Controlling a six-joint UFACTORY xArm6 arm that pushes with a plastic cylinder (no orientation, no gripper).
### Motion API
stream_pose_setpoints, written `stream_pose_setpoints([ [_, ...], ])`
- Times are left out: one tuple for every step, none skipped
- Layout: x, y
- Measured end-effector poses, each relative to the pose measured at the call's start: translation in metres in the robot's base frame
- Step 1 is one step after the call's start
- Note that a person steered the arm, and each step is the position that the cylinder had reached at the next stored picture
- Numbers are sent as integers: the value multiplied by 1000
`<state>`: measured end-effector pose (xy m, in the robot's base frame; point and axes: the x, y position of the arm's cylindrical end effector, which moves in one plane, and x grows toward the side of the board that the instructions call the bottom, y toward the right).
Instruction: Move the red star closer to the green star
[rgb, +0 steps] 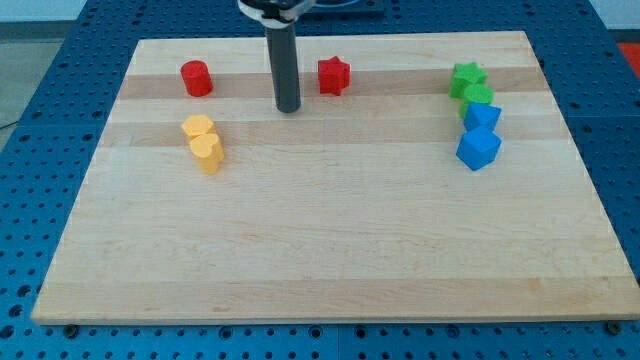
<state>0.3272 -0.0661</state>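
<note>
The red star (333, 76) lies near the view's top, a little right of the middle. The green star (467, 77) lies at the view's top right, well apart from the red star. My tip (289, 108) stands on the board just left of and slightly below the red star, with a small gap between them.
A second green block (478, 98) touches the green star from below, then two blue blocks (482, 118) (478, 149). A red cylinder (196, 78) lies at the top left. Two yellow blocks (198, 128) (207, 153) lie below it. The wooden board (330, 250) rests on a blue perforated table.
</note>
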Motion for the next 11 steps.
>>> stream_pose_setpoints([
  [-47,43],
  [-83,131],
  [-89,123],
  [-66,63],
  [-21,45],
  [-19,97],
  [-52,144],
  [-61,158],
  [-52,108],
  [-78,106],
  [-89,154],
])
